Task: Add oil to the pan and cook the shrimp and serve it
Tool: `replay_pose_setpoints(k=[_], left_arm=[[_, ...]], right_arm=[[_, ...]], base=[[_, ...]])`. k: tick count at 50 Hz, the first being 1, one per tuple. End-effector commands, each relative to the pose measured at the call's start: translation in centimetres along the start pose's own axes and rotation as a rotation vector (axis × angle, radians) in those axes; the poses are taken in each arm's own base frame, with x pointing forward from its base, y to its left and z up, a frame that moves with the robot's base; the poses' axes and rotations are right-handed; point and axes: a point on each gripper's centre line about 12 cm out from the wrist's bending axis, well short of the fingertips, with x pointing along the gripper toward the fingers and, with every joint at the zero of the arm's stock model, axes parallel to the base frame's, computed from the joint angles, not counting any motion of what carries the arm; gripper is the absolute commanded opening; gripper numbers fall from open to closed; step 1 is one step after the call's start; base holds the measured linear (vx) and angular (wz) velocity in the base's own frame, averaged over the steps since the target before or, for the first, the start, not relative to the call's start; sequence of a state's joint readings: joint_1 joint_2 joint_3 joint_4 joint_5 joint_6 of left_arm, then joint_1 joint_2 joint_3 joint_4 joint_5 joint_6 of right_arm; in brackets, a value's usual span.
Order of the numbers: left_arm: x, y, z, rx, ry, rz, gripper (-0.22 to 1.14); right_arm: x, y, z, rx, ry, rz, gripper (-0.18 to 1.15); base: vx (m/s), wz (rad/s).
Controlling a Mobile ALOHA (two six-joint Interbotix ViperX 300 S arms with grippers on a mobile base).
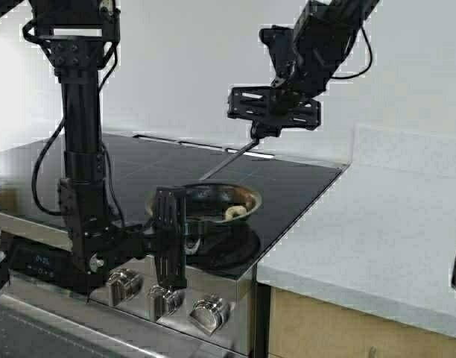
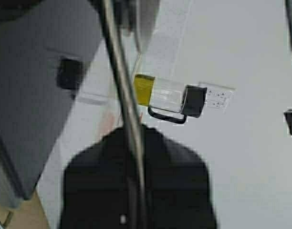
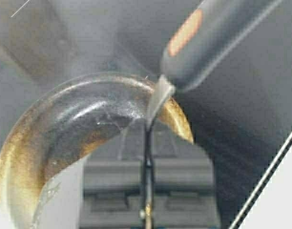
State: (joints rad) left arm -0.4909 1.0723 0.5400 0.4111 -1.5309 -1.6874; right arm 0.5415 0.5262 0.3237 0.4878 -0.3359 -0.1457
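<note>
Nearest the robot, the left gripper [image 1: 171, 237] sits low at the front edge of the stove [image 1: 302, 179], just above the knobs, clamped on the short handle of the pan [image 1: 206, 200]; presumably this steadies the pan while the other arm works in it. The pan rests on the dark glass cooktop and holds the shrimp [image 1: 236, 212], a pale curl lying toward its right side. The inner wall shows a golden sheen (likely oil already added, though I can't be sure).

Farther back, the right gripper [image 1: 267, 119] hangs above the cooktop, pinching the thin metal neck of a spatula [image 3: 203, 43], its grey handle angled down toward the pan's far rim, poised for stirring or lifting the shrimp.

Farthest off, seen only from the left wrist, the oil [image 2: 145, 89] sits in its clear jug on the pale worktop [image 1: 377, 216].
</note>
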Motion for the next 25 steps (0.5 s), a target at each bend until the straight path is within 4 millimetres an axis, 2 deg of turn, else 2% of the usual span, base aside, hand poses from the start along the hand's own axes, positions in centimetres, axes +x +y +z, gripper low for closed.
replay_pose_setpoints(k=[1, 6, 11, 25], left_arm=[[0.42, -1.48, 0.07, 0.030, 0.001, -0.039, 0.02], [0.40, -1.52, 0.06, 0.045, 0.000, -0.039, 0.06], [0.36, -1.48, 0.08, 0.061, -0.003, -0.037, 0.21], [0.11, -1.22, 0.37, 0.084, -0.036, -0.015, 1.04]], right_arm=[[-1.40, 0.69, 2.87, 0.014, -0.075, 0.017, 0.09], [-1.47, 0.62, 2.70, 0.014, -0.071, 0.016, 0.09], [-1.48, 0.60, 2.66, 0.016, -0.071, 0.015, 0.09], [-1.71, 0.44, 2.82, 0.025, -0.089, 0.007, 0.09]], base=[[0.00, 0.00], [0.00, 0.00], [0.00, 0.00], [0.00, 0.00]])
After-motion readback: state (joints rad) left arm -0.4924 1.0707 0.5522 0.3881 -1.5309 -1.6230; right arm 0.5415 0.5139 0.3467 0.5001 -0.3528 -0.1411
